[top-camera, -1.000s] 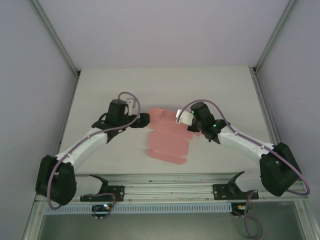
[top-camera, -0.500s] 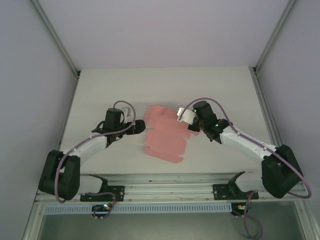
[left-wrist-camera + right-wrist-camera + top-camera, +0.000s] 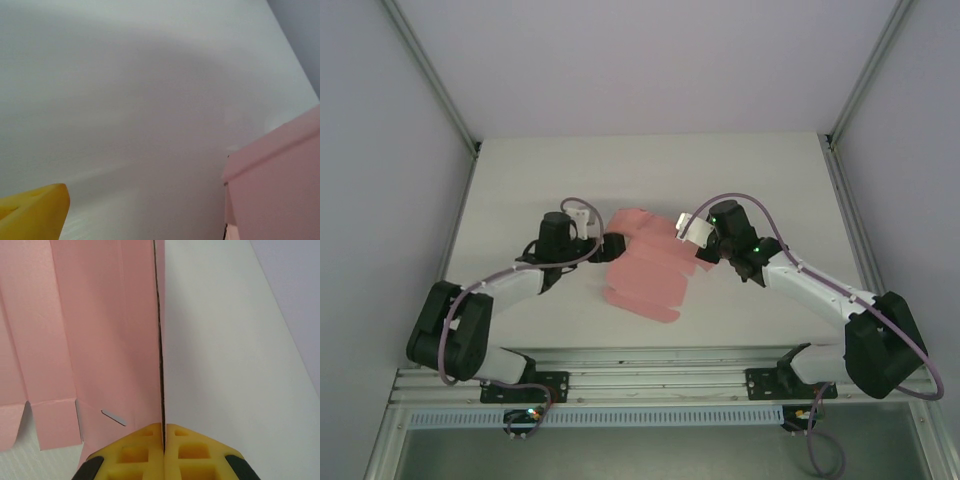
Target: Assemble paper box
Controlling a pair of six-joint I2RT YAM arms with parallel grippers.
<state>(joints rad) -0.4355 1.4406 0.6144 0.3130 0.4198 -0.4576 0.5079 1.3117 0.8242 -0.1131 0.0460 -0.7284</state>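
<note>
The paper box (image 3: 645, 272) is a flat pink die-cut sheet with flaps, lying mid-table between the two arms. My right gripper (image 3: 702, 250) is shut on the sheet's right edge. In the right wrist view its yellow fingertips (image 3: 163, 426) pinch the thin card edge-on, and the rest of the paper box (image 3: 100, 330) spreads out to the left. My left gripper (image 3: 612, 246) stands open at the sheet's left edge. In the left wrist view one yellow finger (image 3: 35, 210) shows at the bottom left, with a raised pink flap of the paper box (image 3: 280, 185) at the right and bare table between them.
A metal rail (image 3: 660, 375) carrying both arm bases runs along the near edge. Grey walls and frame posts (image 3: 430, 75) close in the white table (image 3: 650, 170) on three sides, with open surface behind the sheet.
The left gripper came down a little and shifted slightly, staying at the sheet's left edge. The sheet's near end has swung slightly left. The right gripper stays shut on the card.
</note>
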